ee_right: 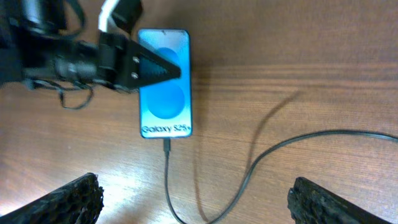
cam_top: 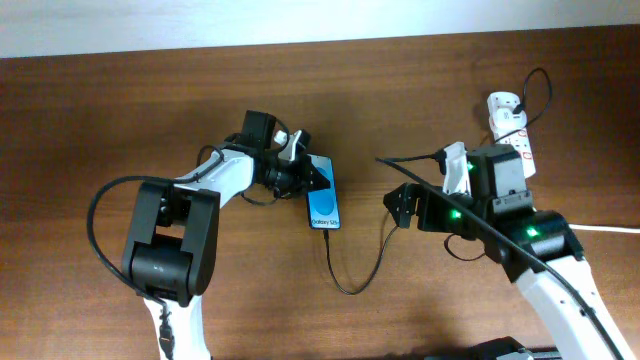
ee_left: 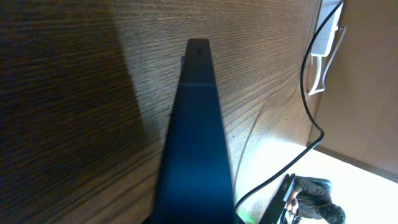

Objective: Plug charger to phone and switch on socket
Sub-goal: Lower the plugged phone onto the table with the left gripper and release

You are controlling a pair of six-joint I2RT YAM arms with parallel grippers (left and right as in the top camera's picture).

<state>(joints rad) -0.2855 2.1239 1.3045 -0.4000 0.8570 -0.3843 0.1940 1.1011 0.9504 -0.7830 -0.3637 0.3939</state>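
The phone (cam_top: 323, 205) is held tilted on the wooden table with its blue screen up; it also shows in the right wrist view (ee_right: 165, 93). The charger's black cable (cam_top: 352, 288) runs from the phone's bottom edge, where its plug tip (ee_right: 166, 144) sits in the port, in a loop towards the socket (cam_top: 522, 145) at the back right. My left gripper (cam_top: 308, 177) is shut on the phone's upper left edge, one black finger (ee_right: 152, 68) lying across the screen. My right gripper (cam_top: 402, 205) is open and empty, its fingertips (ee_right: 199, 205) hovering above the cable to the right of the phone.
A white adapter (cam_top: 503, 103) stands on the socket's far end. The socket's thick white cord (cam_top: 612, 228) leaves to the right edge. In the left wrist view the socket (ee_left: 326, 43) and the cable (ee_left: 310, 124) show at the right. A pale wall borders the table's far edge.
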